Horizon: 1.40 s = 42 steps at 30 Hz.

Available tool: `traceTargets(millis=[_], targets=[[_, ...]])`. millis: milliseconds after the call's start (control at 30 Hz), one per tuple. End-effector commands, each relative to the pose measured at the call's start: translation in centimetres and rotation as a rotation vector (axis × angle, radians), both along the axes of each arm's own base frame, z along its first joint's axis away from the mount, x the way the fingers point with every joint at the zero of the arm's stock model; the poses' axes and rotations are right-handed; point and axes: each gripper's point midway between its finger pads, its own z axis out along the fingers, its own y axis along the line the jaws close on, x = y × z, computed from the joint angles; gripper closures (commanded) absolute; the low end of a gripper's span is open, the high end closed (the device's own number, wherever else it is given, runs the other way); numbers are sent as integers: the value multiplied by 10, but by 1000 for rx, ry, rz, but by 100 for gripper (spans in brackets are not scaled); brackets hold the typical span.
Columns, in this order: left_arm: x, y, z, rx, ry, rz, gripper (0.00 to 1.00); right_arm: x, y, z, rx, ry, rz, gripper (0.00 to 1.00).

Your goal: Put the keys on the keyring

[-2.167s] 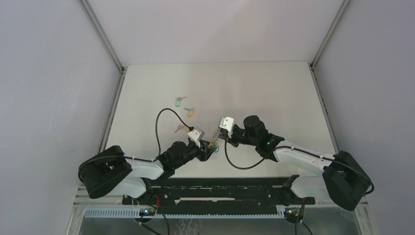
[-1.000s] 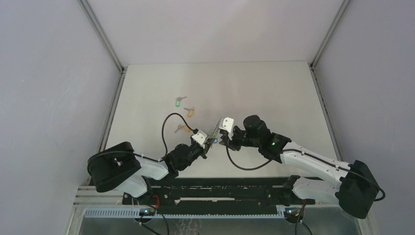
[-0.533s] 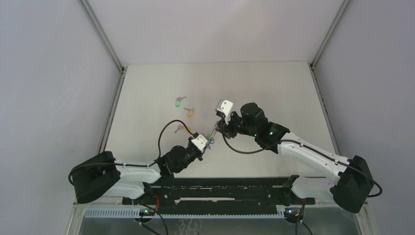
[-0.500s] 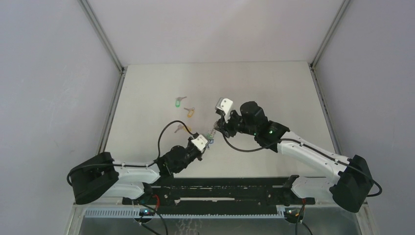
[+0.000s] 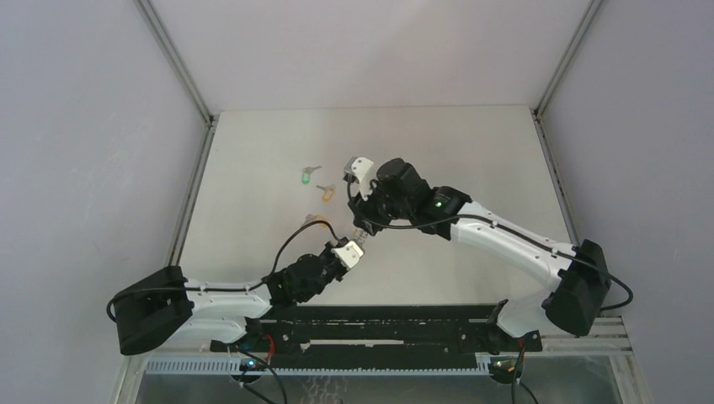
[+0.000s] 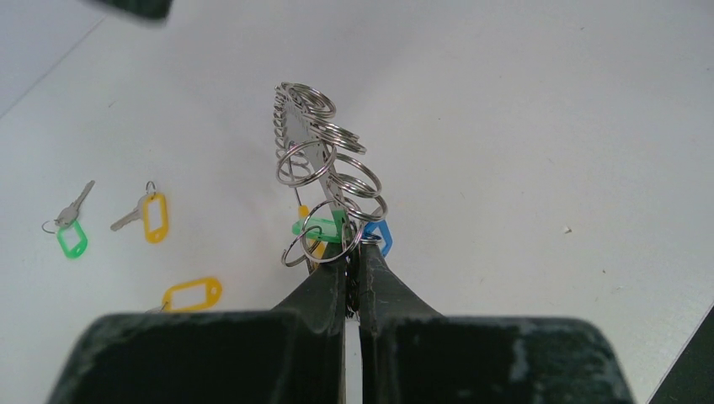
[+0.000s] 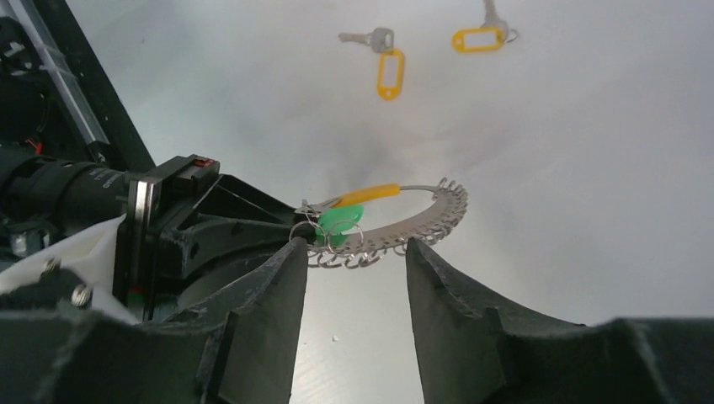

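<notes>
Your right claw [image 7: 352,249] has spread its fingers and backed off the keyring [image 6: 324,160], swinging out toward the loose keys, while your left claw has stayed close to where it was. The right claw's fingers stand apart with nothing between them. The keyring lies just beyond their tips, not touching. Your left claw [image 6: 349,263] is pinched together on one end of the keyring, which juts up and away from its tips, with coloured tags [image 6: 320,229] bunched right at the grip. Left of that claw, flat on the tabletop [image 6: 547,126], lie the green key [image 6: 71,229], an orange key [image 6: 145,215] beside it, and a second orange key [image 6: 192,295] nearer in.

Watch that thin-edge grip: I judge any sideways push from the right claw during threading could twist the keyring or slip it free. The keys are small and flat, so closing on one may skid it away or catch only its tag.
</notes>
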Motion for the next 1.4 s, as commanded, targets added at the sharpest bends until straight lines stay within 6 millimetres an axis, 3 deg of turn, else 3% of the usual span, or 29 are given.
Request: traceTargets(millis=[0, 333, 1100, 1367], targets=[[9, -16, 53, -113, -98, 7, 100, -2, 5, -3, -74, 36, -23, 53], [6, -18, 57, -129, -107, 0, 100, -2, 16, -38, -254, 40, -21, 56], [7, -16, 57, -131, -106, 21, 100, -8, 27, -56, -411, -21, 21, 62], [8, -15, 54, -122, -101, 33, 100, -2, 15, -51, -467, -59, -16, 75]])
